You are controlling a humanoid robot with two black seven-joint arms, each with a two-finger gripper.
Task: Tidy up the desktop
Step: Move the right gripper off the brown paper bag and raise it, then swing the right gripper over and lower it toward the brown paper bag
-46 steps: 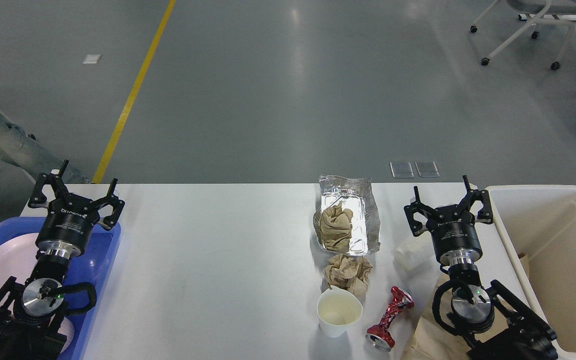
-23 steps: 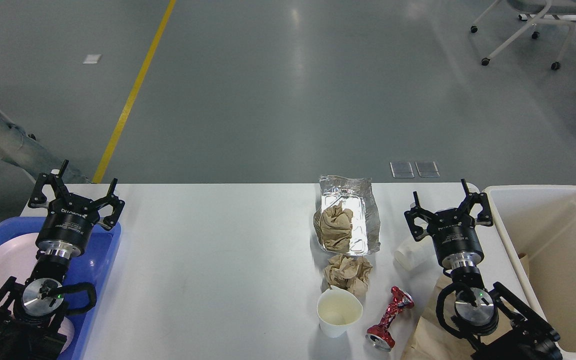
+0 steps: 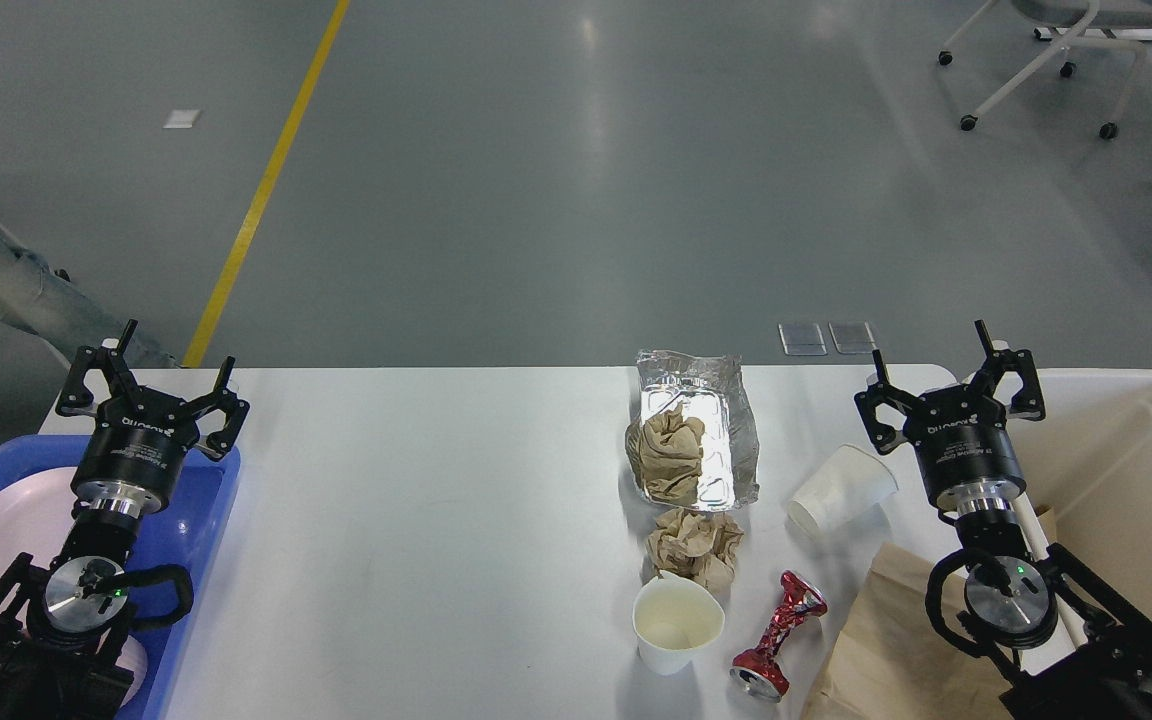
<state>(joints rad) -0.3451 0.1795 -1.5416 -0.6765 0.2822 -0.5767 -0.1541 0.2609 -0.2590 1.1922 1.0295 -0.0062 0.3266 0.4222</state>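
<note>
Here both grippers, left and right, gape empty above the desktop; a tipped paper cup lies near its right edge.

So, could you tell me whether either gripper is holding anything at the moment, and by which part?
Nothing is held. The left gripper and right gripper both have their fingers spread open with nothing between them.

Our right gripper now sits further right and up from where it hung a second ago, fingers spread, over near edge of cream bin. White paper cup lying on its side, half hidden behind our wrist before, now shows in full. More of brown paper bag uncovered too.
</note>
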